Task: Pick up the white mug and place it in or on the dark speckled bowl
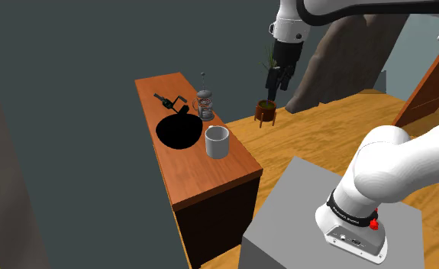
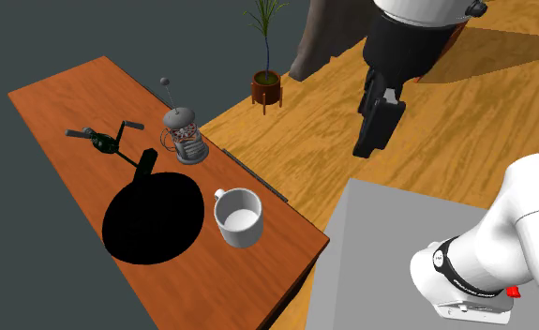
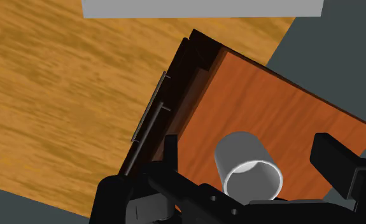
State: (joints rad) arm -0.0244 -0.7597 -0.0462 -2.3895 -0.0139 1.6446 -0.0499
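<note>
**Claw Wide Open Up High, Mug Sat on the Table**

Closest to the shoulder camera was the grey box stand (image 1: 301, 200); the white arm (image 1: 408, 164) went up from it and bent over the wood floor (image 1: 340, 122). The black claw (image 1: 277, 82) hung high in the air, off to the side of the table (image 1: 210, 177); its two fingers (image 3: 170, 151) were spread far apart and nothing was in them. In the wrist view the mug showed between the fingers, but it was far below them and they did not touch it.

The table was brown wood with a dark front; the white mug (image 2: 239, 218) stood up straight on it, close to the end by the stand, with its open top up and its handle turned to the bowl. Just beside the mug was the bowl (image 2: 155, 217); it was all black and looked flat, and no specks could be seen on it.

Past the bowl stood a small glass jar with a metal lid and a thin rod (image 2: 184, 136); next to that lay a dark green tool with handles (image 2: 103, 141). Farthest off, on the floor beyond the table, a little plant grew in a brown pot (image 2: 266, 86).
</note>
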